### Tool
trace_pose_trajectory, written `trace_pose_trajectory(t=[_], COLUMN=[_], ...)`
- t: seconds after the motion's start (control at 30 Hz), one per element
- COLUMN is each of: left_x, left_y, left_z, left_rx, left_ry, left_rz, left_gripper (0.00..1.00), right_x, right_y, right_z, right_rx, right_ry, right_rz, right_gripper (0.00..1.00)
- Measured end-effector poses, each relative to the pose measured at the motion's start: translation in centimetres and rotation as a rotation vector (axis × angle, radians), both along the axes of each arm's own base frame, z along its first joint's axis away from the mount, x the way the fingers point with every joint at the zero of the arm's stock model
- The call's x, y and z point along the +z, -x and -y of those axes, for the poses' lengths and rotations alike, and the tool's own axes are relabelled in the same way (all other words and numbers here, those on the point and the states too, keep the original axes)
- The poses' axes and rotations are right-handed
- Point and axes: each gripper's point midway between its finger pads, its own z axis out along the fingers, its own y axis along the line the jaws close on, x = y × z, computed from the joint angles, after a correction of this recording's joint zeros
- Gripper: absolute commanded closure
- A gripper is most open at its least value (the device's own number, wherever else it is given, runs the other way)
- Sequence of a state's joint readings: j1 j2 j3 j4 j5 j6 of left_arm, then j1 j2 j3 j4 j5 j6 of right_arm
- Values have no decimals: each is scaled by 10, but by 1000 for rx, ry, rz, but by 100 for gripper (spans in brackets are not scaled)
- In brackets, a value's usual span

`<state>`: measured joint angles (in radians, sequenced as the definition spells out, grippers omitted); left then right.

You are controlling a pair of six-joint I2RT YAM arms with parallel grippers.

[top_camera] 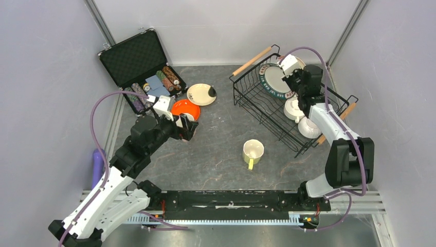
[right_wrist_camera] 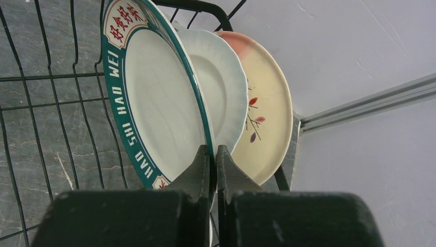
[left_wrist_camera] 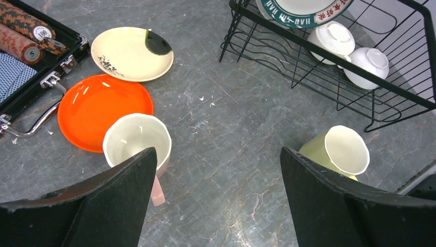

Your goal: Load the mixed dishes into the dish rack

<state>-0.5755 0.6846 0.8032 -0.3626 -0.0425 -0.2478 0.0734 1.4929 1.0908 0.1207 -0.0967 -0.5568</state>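
Left claw (left_wrist_camera: 218,159): released, jaws spread wide, nothing between them; it hangs over the table (left_wrist_camera: 231,118)
Left claw contact: its left finger (left_wrist_camera: 118,200) sits in front of the pink mug (left_wrist_camera: 137,139) in the wrist view; touching or not, cannot tell
Right claw (right_wrist_camera: 213,150): clenched, fingertips pressed together at the lower rim of the teal-rimmed plate (right_wrist_camera: 154,103); whether the rim is nipped between them, cannot tell
Dish rack (top_camera: 252,62): far right of the table, set at an angle
Plates in rack: three, all on edge and leaning the same way: teal-rimmed plate, white plate (right_wrist_camera: 226,82), then pink-cream plate (right_wrist_camera: 267,118) with a leaf sprig
White upturned vessels (left_wrist_camera: 333,37): two, side by side at the rack's near end; mug or bowl not clear
Plates on table: two, the orange plate (left_wrist_camera: 97,110) and the cream black-spotted plate (left_wrist_camera: 128,54), rims just beside each other
Mugs on table: two; pink mug upright at the orange plate's near rim, yellow-green mug (left_wrist_camera: 342,149) upright, mouth up
Black case (top_camera: 134,56): open at far left, poker chips (left_wrist_camera: 20,31) inside; its metal handle lies just beside the orange plate
Open room: a broad bare stretch of table between the two mugs and between the plates and the rack
Rack room: bare wire slots on the teal-rimmed plate's open-face side
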Motion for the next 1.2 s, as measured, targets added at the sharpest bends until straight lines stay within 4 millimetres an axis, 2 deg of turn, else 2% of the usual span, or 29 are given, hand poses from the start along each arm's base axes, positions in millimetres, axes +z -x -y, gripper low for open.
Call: trace_pose_trajectory(t=[0.3,0.73,0.77,0.83,0.87,0.9,1.0,1.2], left_x=[-8,-13,-13,-13,-13,-13,-13,-13], left_y=[-5,-8,-8,-8,-8,-8,-8,-8], left_z=[3,4,4,4,4,4,4,4], left_rx=[-3,-6,-6,-6,-6,-6,-6,-7], left_ry=[-26,-42,-42,-43,-43,-42,-43,-42], left_rz=[-19,-31,-31,-31,-31,-31,-31,-31], left_gripper=[6,6,6,6,6,6,6,6], right_x=[-22,-35,-37,-41,-43,-44,-45,-34], right_y=[-10,-17,-18,-19,-19,-19,-20,-24], right_z=[1,6,6,6,5,5,7,12], right_rx=[-2,-27,-28,-32,-30,-31,-48,-69], right_ry=[8,-53,-62,-77,-86,-90,-103,-110], right_rz=[-32,-45,-48,-55,-60,-63,-65,-44], right_gripper=[100,99,92,73,60,52,49,34])
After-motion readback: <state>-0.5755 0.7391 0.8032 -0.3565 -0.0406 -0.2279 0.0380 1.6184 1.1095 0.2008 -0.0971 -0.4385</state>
